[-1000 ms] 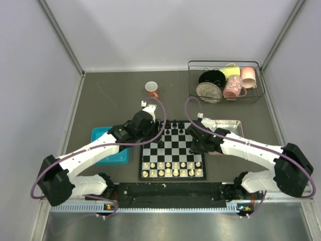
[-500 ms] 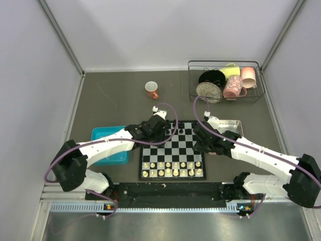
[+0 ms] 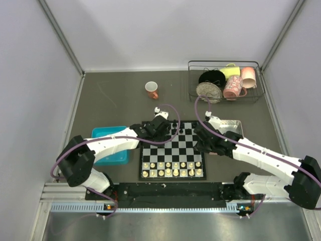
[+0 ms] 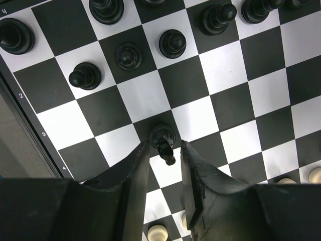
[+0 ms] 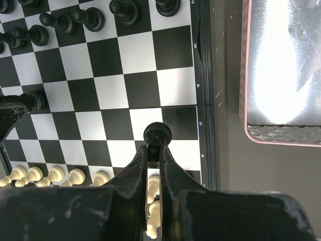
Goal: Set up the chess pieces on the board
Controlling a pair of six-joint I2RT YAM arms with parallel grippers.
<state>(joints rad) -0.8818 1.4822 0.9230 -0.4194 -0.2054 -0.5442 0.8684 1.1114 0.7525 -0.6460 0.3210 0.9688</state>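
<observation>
Left tool [image 4: 165, 144] straddles a black pawn [image 4: 163, 135] standing on a dark square of the board [image 4: 225, 65], in the row marked 4. Its jaws are parted and slivers of white check show on both sides of the pawn's head, so it is released, not clamping. Right tool [image 5: 154, 149] is clenched on a round-topped black piece [image 5: 157, 134], fingers pinched close on its stem. That piece sits over the seam of a white and a dark square in the row marked 5, near the board's right border. The other chess pieces [image 4: 128, 56] are lined along the two far rows, only a couple of squares from the left tool. They are glossy black with turned round heads, flared bases and small highlights. The cream pieces [image 5: 50, 174] fill the near rows; they are pale with rounded tops. The board is flat and shiny, with black and white checks and a thin black border. Small white digits are printed on that border: 2, 3, 4 read in the left wrist view and 3, 4, 5, 6 in the right wrist view. Tool fingers are matte black with a rough surface. A metal tray [image 5: 281, 65] with a pink rim lies just beside the board's right edge, with diamond-embossed sides and strong glare. A teal tray [image 3: 100, 134] is left of the board, and a wire basket [image 3: 223, 65] of cups and an orange cup [image 3: 151, 89] are farther back on the dark grey table [image 3: 115, 95].
</observation>
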